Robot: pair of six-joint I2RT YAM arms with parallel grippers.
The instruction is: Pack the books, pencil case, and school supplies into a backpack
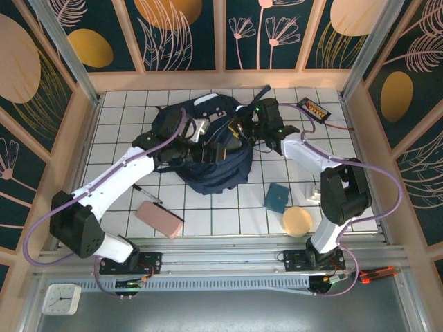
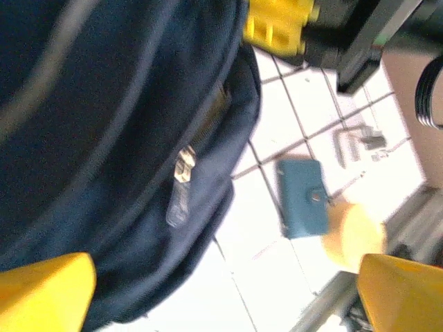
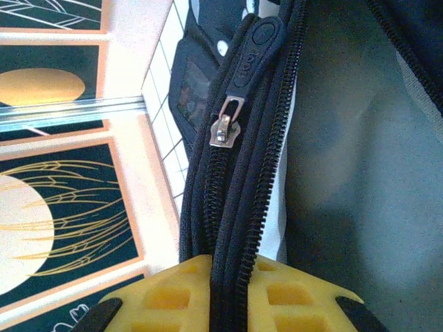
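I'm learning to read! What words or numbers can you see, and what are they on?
No text reads clearly.
Black rubber zip pull on the navy-blue fabric backpack: raised letters, too faint to read.
Small white clock: dial marks too small.
Black device with orange buttons: too small.

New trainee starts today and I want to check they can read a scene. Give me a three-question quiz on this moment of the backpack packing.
1. True or false: the pink pencil case is inside the backpack.
2. The right claw is: A) wide open in the air, B) shut on the backpack's zipper edge, C) shut on nothing.
3. Name the square item lying next to the round tan disc.
Key: 1 false, it lies on the table. 2 B. 3 the teal pad.
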